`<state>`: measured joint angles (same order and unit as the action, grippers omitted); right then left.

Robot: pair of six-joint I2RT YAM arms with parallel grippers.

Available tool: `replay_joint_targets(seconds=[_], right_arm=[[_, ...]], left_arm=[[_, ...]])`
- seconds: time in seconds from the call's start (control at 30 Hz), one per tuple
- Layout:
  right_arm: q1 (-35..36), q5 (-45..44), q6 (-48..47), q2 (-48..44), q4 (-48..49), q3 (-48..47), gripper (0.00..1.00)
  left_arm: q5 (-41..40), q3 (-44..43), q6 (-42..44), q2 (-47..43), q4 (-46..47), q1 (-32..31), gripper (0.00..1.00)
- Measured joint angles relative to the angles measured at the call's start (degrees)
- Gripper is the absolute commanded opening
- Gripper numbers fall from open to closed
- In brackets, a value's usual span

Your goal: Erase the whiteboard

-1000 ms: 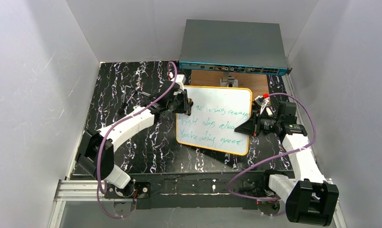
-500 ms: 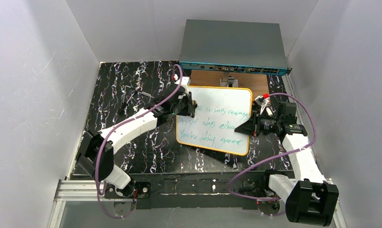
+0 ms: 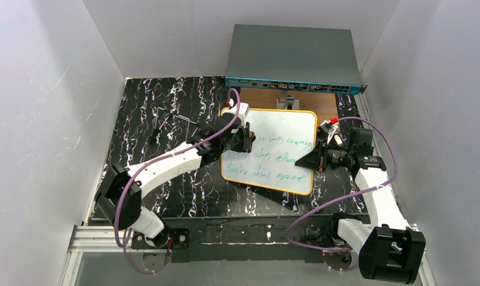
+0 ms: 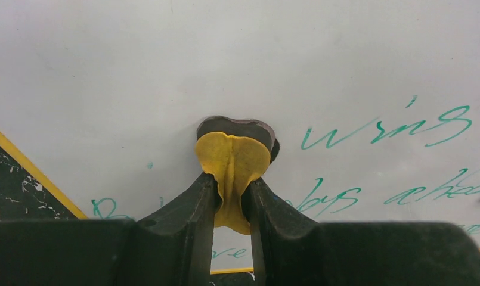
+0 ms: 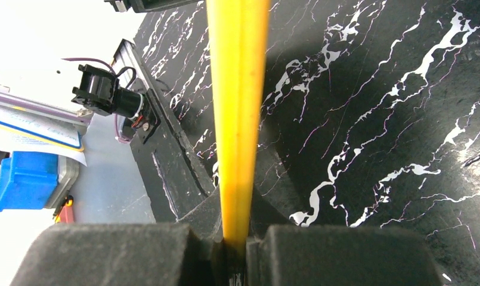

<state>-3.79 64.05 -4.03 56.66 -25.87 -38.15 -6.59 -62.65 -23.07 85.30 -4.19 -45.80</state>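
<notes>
My left claw (image 3: 244, 138) has slid in from the board's left edge toward frame centre, and the first word of the top line is gone. The wipe is working, though most of the green writing (image 3: 280, 159) remains. The claw pinches a yellow wiper (image 4: 232, 156) against the whiteboard (image 3: 288, 122), which lies mid-frame directly beneath it. The right claw (image 3: 312, 159) is clamped on the board's right rim — steadying it, I judge.
</notes>
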Motion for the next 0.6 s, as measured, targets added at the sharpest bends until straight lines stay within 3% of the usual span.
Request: replay_joint_targets(seconds=[0.1, 0.4, 0.6], right_arm=[[0.0, 0.0, -0.1, 0.0, 0.0, 0.0, 0.01], [0.0, 0.2, -0.5, -0.2, 0.0, 0.0, 0.01], [0.0, 0.3, -0.7, -0.4, -0.2, 0.0, 0.01]], left_arm=[[-0.2, -0.1, 0.3, 0.0, -0.3, 0.4, 0.00], [1.5, 0.6, 0.4, -1.0, -1.3, 9.9, 0.00], [-3.0, 0.7, 1.4, -1.1, -2.1, 2.6, 0.00]])
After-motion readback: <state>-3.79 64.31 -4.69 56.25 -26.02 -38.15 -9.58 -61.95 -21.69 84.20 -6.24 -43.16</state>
